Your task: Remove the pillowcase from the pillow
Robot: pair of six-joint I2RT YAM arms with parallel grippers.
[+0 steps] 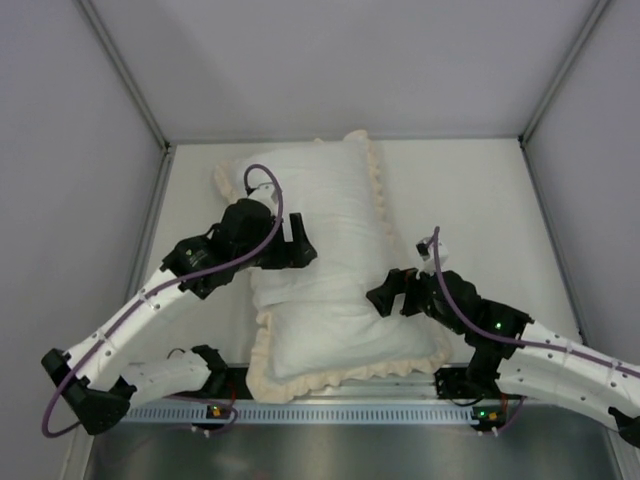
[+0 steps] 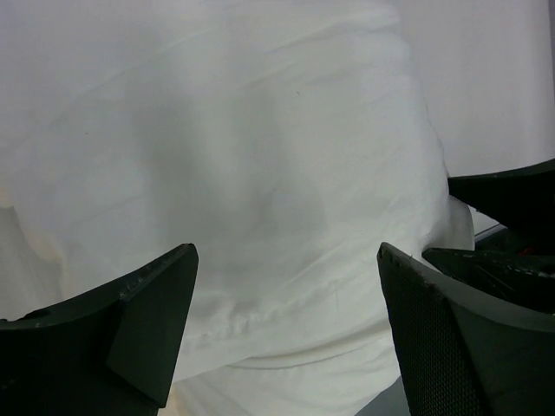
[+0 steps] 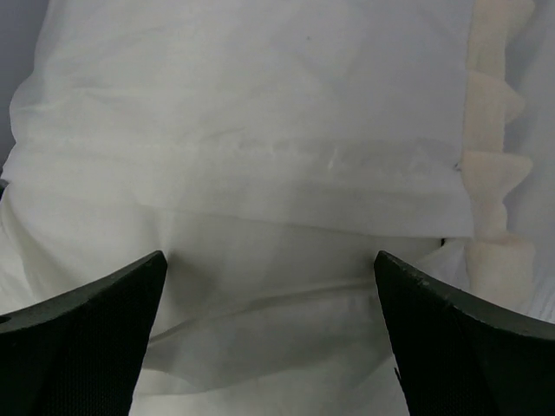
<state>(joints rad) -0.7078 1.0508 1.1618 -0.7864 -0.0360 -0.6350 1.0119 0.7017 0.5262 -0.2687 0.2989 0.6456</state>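
Note:
The pillowcase (image 1: 330, 340) lies white face up on the table, its cream ruffled border (image 1: 378, 190) running all round. It is plump, so the pillow is inside it and I cannot pick out its own surface. A hemmed flap (image 3: 260, 160) crosses the middle and overlaps a lower layer of white fabric (image 3: 260, 338). My left gripper (image 1: 305, 243) hovers open over the left middle of the cover, with wrinkled white cloth and a stitched seam (image 2: 260, 312) below its jaws (image 2: 286, 251). My right gripper (image 1: 385, 292) stands open at the right edge, over the overlap (image 3: 269, 256).
Grey walls (image 1: 90, 150) close in the white table (image 1: 470, 190) on the left, back and right. A metal rail (image 1: 330, 410) with the arm bases runs along the near edge. A purple cable (image 1: 265, 180) loops above the left wrist.

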